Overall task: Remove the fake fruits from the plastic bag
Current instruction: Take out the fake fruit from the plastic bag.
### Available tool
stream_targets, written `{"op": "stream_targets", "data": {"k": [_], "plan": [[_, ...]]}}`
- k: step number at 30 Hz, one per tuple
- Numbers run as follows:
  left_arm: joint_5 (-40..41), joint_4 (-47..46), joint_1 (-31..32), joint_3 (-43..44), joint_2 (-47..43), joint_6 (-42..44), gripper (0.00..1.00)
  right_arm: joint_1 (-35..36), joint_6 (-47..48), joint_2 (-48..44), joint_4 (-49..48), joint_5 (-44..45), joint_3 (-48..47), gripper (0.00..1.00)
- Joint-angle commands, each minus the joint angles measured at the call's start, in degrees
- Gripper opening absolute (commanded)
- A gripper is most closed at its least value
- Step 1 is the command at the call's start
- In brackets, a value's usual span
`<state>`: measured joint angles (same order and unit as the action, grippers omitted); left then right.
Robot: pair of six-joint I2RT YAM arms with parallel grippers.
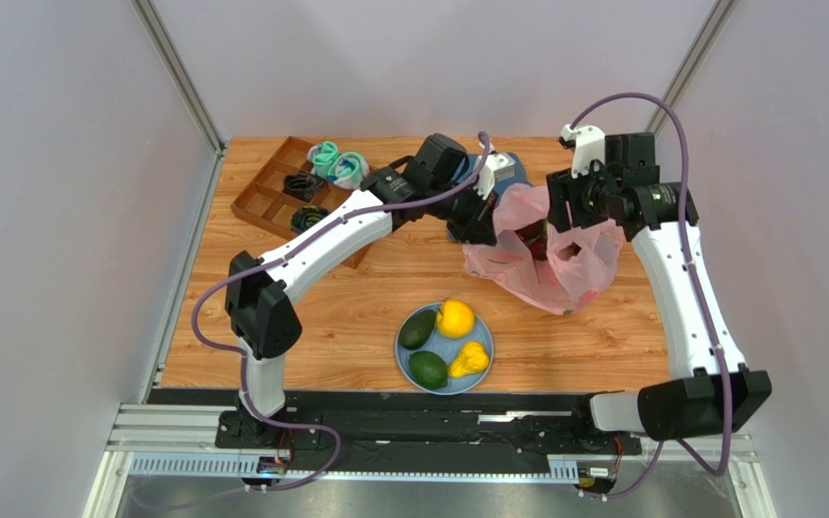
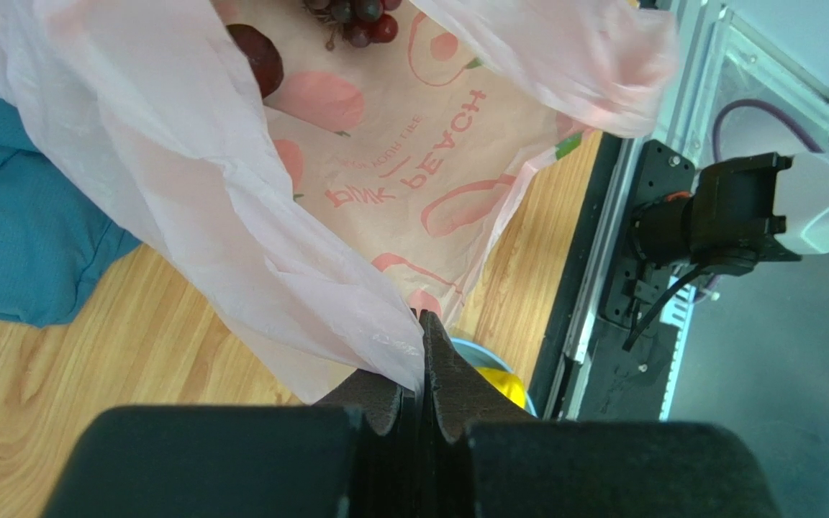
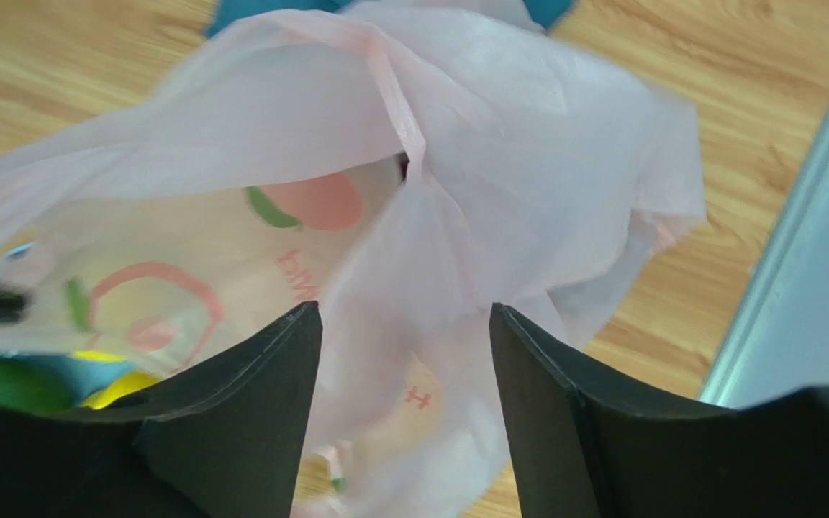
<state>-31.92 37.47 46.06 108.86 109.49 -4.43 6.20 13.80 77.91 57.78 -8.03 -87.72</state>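
Wood-grain table [image 1: 322, 313] inside pale walls carries everything. Toward its far right lies the pink plastic bag [image 1: 543, 259], crinkled and translucent, with its mouth lifted and peach prints on the film. Inside it, the left wrist view shows a dark red fruit [image 2: 259, 56] and, just beyond, a purple grape bunch [image 2: 354, 15] resting on the bag's lower wall.

At the bag's left edge, the left hand [image 2: 426, 337] has its jaws pressed together, pinching a fold of the film. At the right side, the right hand [image 3: 403, 315] stands with its jaws well apart and loose film bunched between them, not clamped.

Nearer the arm bases, a blue-grey plate [image 1: 442, 345] holds a yellow citrus [image 1: 455, 318], a yellow pear [image 1: 470, 358] and two avocados [image 1: 418, 329], all touching or just beside one another. A dark blue cloth [image 2: 19, 237] lies against the bag's far side. At the far left, a wooden compartment tray [image 1: 262, 200] holds teal rolled socks [image 1: 338, 162].
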Motion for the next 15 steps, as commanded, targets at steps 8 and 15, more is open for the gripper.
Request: {"op": "stream_targets", "data": {"k": [8,15], "plan": [[-4.11,-1.70,-2.73,4.78,-1.56,-3.92,0.00,12.86,2.02,-1.72,-0.28,-14.21,5.01,0.46],[-7.01,-2.49,-4.40,4.79,-1.82,-4.89,0.00,10.34,-9.28,6.98,-6.98,0.02,11.87,0.41]]}}
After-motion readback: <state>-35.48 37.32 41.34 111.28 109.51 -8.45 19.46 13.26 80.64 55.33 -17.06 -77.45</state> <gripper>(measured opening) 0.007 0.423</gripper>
